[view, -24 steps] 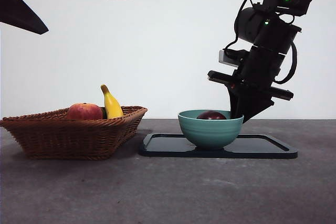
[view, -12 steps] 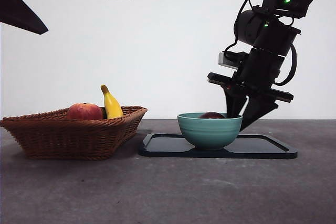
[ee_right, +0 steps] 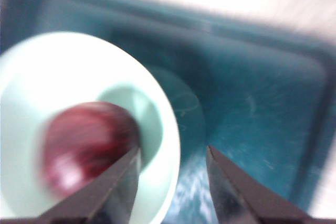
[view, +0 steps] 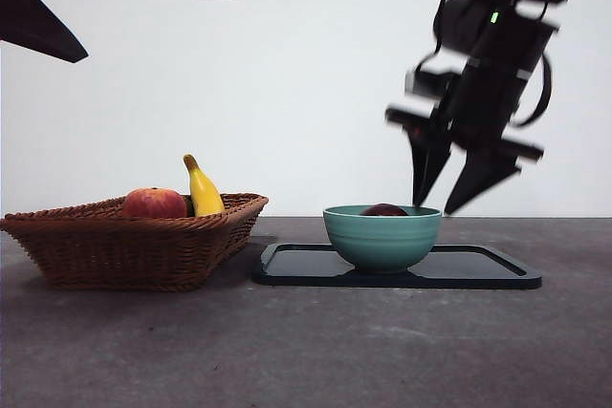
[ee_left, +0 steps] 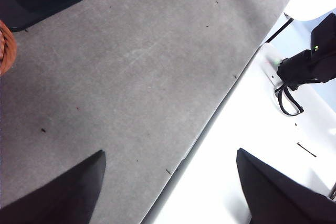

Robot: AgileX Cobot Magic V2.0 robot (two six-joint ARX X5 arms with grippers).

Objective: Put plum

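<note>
The dark maroon plum (view: pixel 384 209) lies inside the teal bowl (view: pixel 382 236), only its top showing over the rim in the front view. The right wrist view shows the plum (ee_right: pixel 86 148) resting free in the bowl (ee_right: pixel 63 77). My right gripper (view: pixel 449 193) hangs open and empty above the bowl's right rim, its image blurred by motion. Through its own camera the right gripper (ee_right: pixel 173 182) has its jaws spread apart over the bowl's edge. My left gripper (ee_left: pixel 168 187) is open over bare table, far from the bowl.
The bowl stands on a dark tray (view: pixel 478 269). A wicker basket (view: pixel 134 246) at the left holds a red-orange fruit (view: pixel 154 204) and a yellow banana (view: pixel 203 190). A black arm tip (view: pixel 33 11) shows at the top left corner.
My right gripper has opened, let go of the bowl's rim and risen up and away from the bowl. The plum is still in the bowl.
</note>
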